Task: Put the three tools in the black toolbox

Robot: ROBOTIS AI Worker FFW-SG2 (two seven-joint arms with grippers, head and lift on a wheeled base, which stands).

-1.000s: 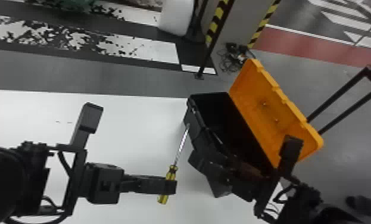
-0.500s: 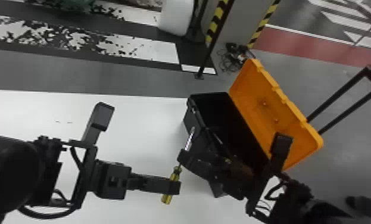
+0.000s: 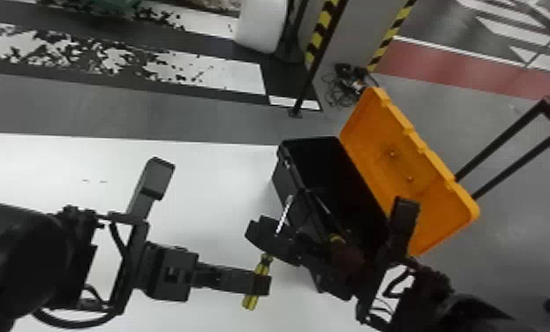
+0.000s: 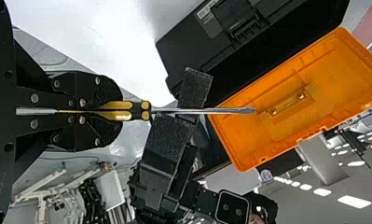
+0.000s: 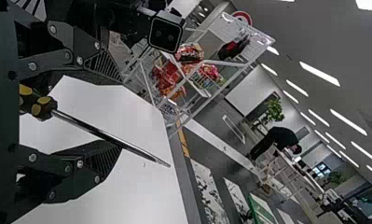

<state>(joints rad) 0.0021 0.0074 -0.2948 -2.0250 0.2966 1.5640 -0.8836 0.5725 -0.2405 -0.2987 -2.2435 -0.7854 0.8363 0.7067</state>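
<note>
Left gripper [image 4: 111,111] pinches a slim, yellow-and-black-handled steel screwdriver [image 4: 145,110], probably light and stiff, whose likely slick shaft [image 4: 221,111] the wide-spread right gripper [image 5: 121,115] should clamp.

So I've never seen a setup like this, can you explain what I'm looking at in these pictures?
This is a robot with a left arm and a right arm, both black. One picture looks forward and down from its head; the other two come from cameras on its wrists and are turned on their side. On the white table sits a black toolbox with its orange lid open. The left claw grips a screwdriver by its yellow and black handle. The right claw is open, its fingers on either side of the metal shaft.
</note>
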